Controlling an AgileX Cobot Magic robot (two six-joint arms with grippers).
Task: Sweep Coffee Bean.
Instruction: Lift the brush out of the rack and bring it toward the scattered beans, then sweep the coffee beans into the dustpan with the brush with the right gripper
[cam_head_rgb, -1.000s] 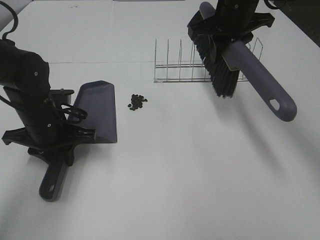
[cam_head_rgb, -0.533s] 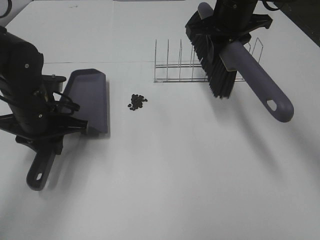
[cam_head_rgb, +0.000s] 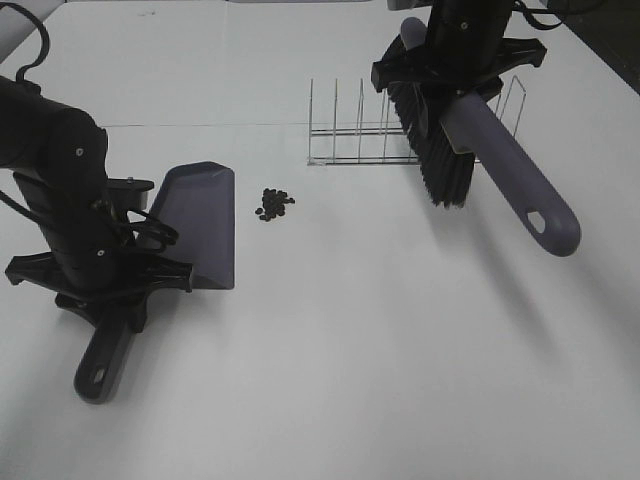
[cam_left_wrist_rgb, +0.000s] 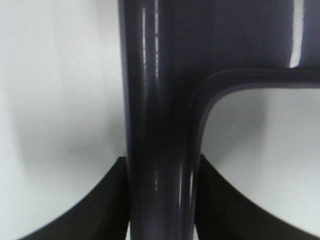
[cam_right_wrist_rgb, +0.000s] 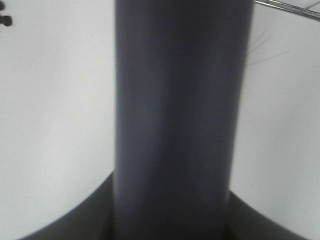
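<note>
Pinching handle of purple-grey plastic dustpan (cam_head_rgb: 200, 225) in left hand (cam_head_rgb: 108, 295) near left edge of white counter (cam_head_rgb: 400, 360), with tiny dark oval coffee beans (cam_head_rgb: 273, 203) lying just beside its lip; clamping purple-handled black-bristled brush (cam_head_rgb: 512, 172) in right hand (cam_head_rgb: 455, 85) toward far edge.

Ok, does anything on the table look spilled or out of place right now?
Yes: a small cluster of coffee beans lies loose on the white table, between the open edge of the dustpan and the wire rack. The brush is held in the air by the rack, not touching them. Nothing else looks odd.
</note>
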